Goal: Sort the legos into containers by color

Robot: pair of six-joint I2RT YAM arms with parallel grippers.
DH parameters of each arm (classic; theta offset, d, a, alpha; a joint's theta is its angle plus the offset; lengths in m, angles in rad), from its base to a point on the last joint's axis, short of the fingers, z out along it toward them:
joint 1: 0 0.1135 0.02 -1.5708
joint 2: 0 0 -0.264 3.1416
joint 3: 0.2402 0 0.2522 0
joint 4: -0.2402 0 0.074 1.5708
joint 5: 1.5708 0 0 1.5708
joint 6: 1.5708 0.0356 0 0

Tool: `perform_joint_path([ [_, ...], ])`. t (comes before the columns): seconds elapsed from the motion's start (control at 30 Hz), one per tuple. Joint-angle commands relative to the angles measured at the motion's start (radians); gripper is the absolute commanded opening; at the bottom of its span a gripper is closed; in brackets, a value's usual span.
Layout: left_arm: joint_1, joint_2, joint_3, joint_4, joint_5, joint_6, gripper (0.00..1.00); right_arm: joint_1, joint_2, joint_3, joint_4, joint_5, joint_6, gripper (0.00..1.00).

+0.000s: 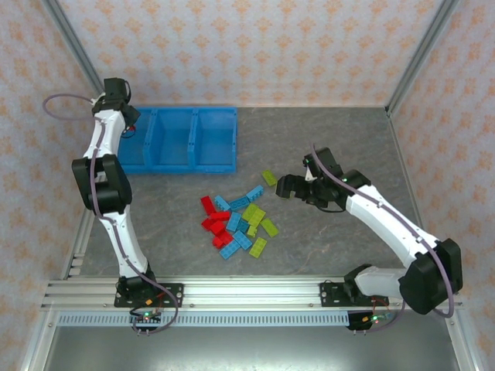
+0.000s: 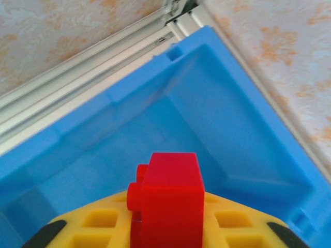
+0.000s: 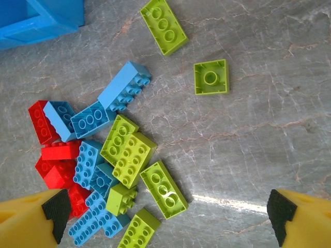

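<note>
Your left claw (image 2: 165, 231) pinches a red brick (image 2: 168, 186), studs showing, over the leftmost bin (image 2: 243, 124) of the blue tray (image 1: 193, 110); the brick's lower part is cut off; your right claw (image 1: 286, 186) hangs spread wide, just right of the red, blue and lime pile (image 1: 236, 220).

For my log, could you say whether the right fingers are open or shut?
Open: the right fingers stand wide apart, gripping nothing.

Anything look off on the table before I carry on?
Only one oddity: a square lime green lego lies upside down, hollow side up, on the table apart from the pile, beside a long green lego. Nothing looks spilled or damaged.
</note>
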Motion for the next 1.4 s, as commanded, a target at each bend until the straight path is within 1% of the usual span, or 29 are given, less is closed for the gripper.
perform_joint_path([
  [0.0,0.006,0.0,0.071,-0.117,0.062,-0.003,0.36,0.005,-0.036,-0.016,-0.022,0.05,0.02,0.99],
  [0.07,0.006,-0.025,0.047,-0.104,0.087,-0.006,0.38,0.004,-0.032,-0.022,-0.011,0.062,0.025,0.99],
  [0.2,0.006,-0.15,-0.062,-0.048,0.146,-0.043,0.42,0.004,-0.007,-0.022,0.026,0.084,0.046,0.99],
  [0.27,0.005,-0.244,-0.136,-0.015,0.187,-0.077,0.42,0.004,0.012,-0.023,0.047,0.093,0.061,0.99],
  [0.37,-0.015,-0.466,-0.331,0.114,0.257,-0.127,0.42,0.004,0.05,-0.014,0.078,0.107,0.07,0.99],
  [0.47,-0.091,-0.681,-0.477,0.142,0.241,-0.079,0.42,0.004,0.116,0.011,0.101,0.112,0.068,0.99],
  [0.6,-0.267,-0.927,-0.649,0.121,0.189,0.066,0.42,0.005,0.243,0.058,0.133,0.151,0.046,1.0],
  [0.63,-0.311,-0.977,-0.682,0.106,0.19,0.114,0.44,0.005,0.275,0.073,0.134,0.174,0.038,0.98],
  [0.7,-0.368,-1.043,-0.726,0.039,0.201,0.229,0.49,0.005,0.345,0.101,0.138,0.203,0.024,0.94],
  [0.73,-0.38,-1.071,-0.743,-0.002,0.206,0.274,0.52,0.005,0.38,0.116,0.141,0.205,0.021,0.91],
  [0.8,-0.381,-1.114,-0.771,-0.061,0.204,0.357,0.56,0.007,0.443,0.133,0.166,0.2,0.022,0.87],
  [0.87,-0.38,-1.155,-0.814,-0.075,0.172,0.433,0.59,0.015,0.503,0.143,0.195,0.197,0.029,0.83],
  [0.9,-0.381,-1.174,-0.842,-0.067,0.155,0.464,0.61,0.021,0.534,0.15,0.209,0.218,0.032,0.8],
  [0.97,-0.38,-1.205,-0.898,-0.034,0.131,0.492,0.65,0.03,0.587,0.172,0.21,0.277,0.029,0.76],
  [1.03,-0.38,-1.225,-0.953,0.012,0.135,0.504,0.73,0.033,0.628,0.189,0.219,0.329,0.007,0.74],
  [1.1,-0.379,-1.228,-0.972,0.032,0.161,0.517,0.86,0.034,0.655,0.204,0.227,0.353,-0.024,0.62],
  [1.13,-0.378,-1.222,-0.962,0.016,0.164,0.529,0.91,0.034,0.661,0.209,0.226,0.359,-0.027,0.56],
  [1.2,-0.379,-1.218,-0.968,0.003,0.163,0.534,0.98,0.036,0.653,0.215,0.215,0.35,-0.025,0.4],
  [1.27,-0.379,-1.227,-0.986,0.003,0.179,0.54,1.0,0.04,0.616,0.205,0.213,0.339,-0.009,0.31],
  [1.3,-0.379,-1.235,-0.996,0.004,0.184,0.541,1.0,0.043,0.586,0.201,0.205,0.332,0.002,0.27],
  [1.37,-0.38,-1.256,-1.012,0.012,0.189,0.548,1.0,0.061,0.514,0.201,0.199,0.341,0.014,0.27],
])
